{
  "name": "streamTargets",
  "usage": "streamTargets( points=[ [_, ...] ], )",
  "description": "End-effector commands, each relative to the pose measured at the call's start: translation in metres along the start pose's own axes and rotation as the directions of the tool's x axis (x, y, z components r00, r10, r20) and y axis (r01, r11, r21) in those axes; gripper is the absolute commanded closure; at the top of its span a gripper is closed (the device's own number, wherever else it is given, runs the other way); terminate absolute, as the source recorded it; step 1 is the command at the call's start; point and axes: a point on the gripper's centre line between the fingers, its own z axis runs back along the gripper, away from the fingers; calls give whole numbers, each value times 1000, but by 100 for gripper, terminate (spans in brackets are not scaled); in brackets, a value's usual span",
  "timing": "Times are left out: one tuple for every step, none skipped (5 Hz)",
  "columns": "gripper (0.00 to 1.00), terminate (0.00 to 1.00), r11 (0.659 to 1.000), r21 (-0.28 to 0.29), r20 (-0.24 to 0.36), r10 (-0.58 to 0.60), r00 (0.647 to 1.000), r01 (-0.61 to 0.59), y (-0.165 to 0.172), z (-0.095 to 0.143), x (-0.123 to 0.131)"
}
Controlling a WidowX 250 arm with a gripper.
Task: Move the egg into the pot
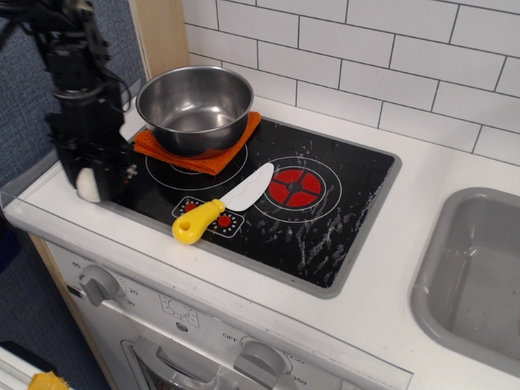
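Note:
The off-white egg (88,186) sits low at the front left corner of the hob, on the white counter edge. My black gripper (89,175) has come down over it, with one finger on each side, and is shut on the egg; only the egg's lower left part shows. The shiny steel pot (195,106) stands empty on an orange cloth (154,146) on the back left burner, up and to the right of the gripper.
A white toy knife with a yellow handle (197,221) lies on the black hob (325,219). A grey sink basin (475,268) is at the right. A tiled wall stands behind and a wooden post at the back left.

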Motion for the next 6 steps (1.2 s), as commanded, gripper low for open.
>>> streamTargets(
  points=[
    [100, 0, 989, 36, 70, 143, 987, -146, 10, 75, -13],
    [100, 0, 990, -18, 93, 140, 986, -139, -1, 88, 17],
    [100, 0, 994, -46, 94, 100, 991, -96, -18, 82, 54],
    [100, 0, 996, -6, 104, 90, 990, -90, -30, 80, 83],
    [100, 0, 995, -8, 135, 101, 986, -101, -37, 82, 104],
    [100, 0, 992, -13, 120, 128, 984, -127, -35, 80, 111]
  ],
)
